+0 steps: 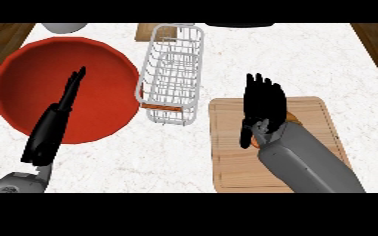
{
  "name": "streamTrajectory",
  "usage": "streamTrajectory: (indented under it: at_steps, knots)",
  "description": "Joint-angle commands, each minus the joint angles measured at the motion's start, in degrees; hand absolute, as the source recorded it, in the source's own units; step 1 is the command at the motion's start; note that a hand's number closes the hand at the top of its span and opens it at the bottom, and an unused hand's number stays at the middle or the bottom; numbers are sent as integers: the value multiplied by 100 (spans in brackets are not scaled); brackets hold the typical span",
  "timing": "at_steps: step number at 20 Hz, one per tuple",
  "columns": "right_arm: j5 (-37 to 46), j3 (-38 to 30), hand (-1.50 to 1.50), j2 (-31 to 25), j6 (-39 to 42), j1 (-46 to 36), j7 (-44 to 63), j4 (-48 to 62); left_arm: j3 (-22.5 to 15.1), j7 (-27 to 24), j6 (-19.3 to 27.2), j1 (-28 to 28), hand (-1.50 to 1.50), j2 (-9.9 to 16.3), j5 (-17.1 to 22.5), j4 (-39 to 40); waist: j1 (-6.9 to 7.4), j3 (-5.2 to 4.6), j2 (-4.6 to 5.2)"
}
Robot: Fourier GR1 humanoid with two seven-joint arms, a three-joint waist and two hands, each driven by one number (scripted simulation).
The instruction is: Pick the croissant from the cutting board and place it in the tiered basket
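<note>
A wooden cutting board [236, 155] lies at the lower right of the counter. My right hand [263, 102] is over its upper middle, palm down with fingers extended, covering most of the croissant [293, 116]; only small orange-brown bits show at the hand's right and by the wrist. I cannot tell if the hand touches it. The white wire tiered basket [174, 75] stands in the middle, left of the board, with nothing visible inside. My left hand [70, 92] is at the left, edge-on with straight fingers, over the red bowl.
A large red bowl [44, 65] fills the left side, close to the basket. A grey round object [65, 27] and a wooden piece [145, 31] sit at the far edge, with a dark object [240, 24] at the back right. Wood floor shows beyond the counter's corners.
</note>
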Motion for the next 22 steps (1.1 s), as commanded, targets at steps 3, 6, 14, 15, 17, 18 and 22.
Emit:
streamTrajectory:
  at_steps: [3, 6, 14, 15, 17, 18, 22]
  knots:
    - [465, 4, -150, 342, 574, -38, 1510, 536, -105, 126, -96, -200, 0, -138, 1, -51, -83, 10, -1]
    - [707, -4, -150, 514, 539, 231, 1511, 506, -29, -77, -151, 6, 0, -88, 50, -157, -74, 11, -9]
    - [710, -387, -150, 532, 1144, 552, 1385, 581, -85, -36, -84, -185, 0, -274, -130, 66, -134, 11, 5]
    - [797, -221, -150, 549, 1090, 902, 1366, 404, -145, 10, -63, -107, 0, -307, -173, 18, -156, 13, -10]
    - [781, -564, -150, 529, 1262, 677, 1467, 350, 17, -9, -264, 51, 0, -111, 27, -256, -62, 13, -17]
    - [911, -542, -150, 472, 1191, 798, 1450, 174, -102, 6, -58, -53, 0, -275, -213, -118, -126, 14, -14]
    - [1480, -624, -150, 138, 1072, 880, 1120, -183, -140, -222, -21, 227, 0, -390, -261, -62, -83, 14, -3]
